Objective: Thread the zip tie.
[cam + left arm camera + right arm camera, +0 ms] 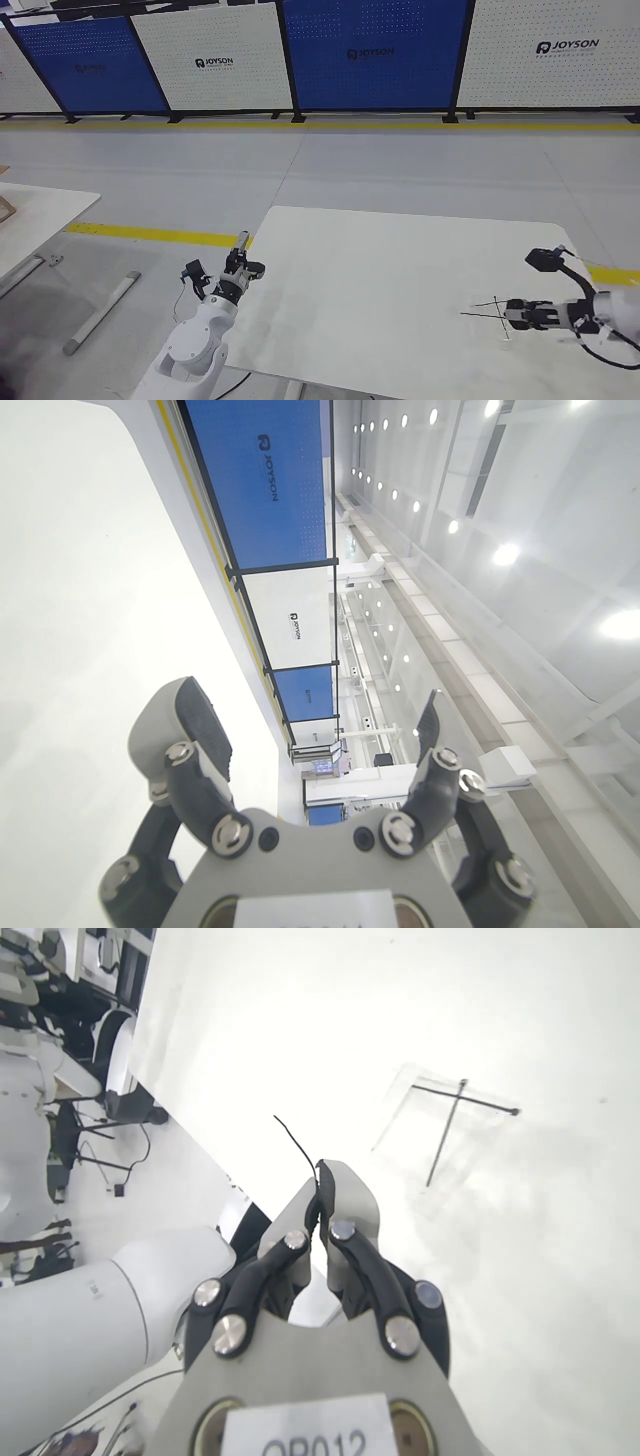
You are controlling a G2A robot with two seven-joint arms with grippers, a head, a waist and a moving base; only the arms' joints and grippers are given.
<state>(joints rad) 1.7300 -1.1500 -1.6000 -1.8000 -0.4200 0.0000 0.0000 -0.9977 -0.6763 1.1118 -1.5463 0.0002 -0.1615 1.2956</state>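
My right gripper (320, 1174) is shut on a thin black zip tie (295, 1138), whose curved tail sticks out past the fingertips. It hovers well above the white table (380, 270) near the right edge, where the right gripper (510, 314) points left. Two more black zip ties (457, 1099) lie crossed on the table a little ahead of it, seen from above as thin black lines (482, 316). My left gripper (312, 695) is open with nothing between its fingers. It sits at the table's left edge (238, 262), pointing away over the floor.
A second white table (40, 215) stands off to the left across a gap of floor. Blue and white partition panels (370, 55) line the back. The broad middle of my table (350, 1003) is bare.
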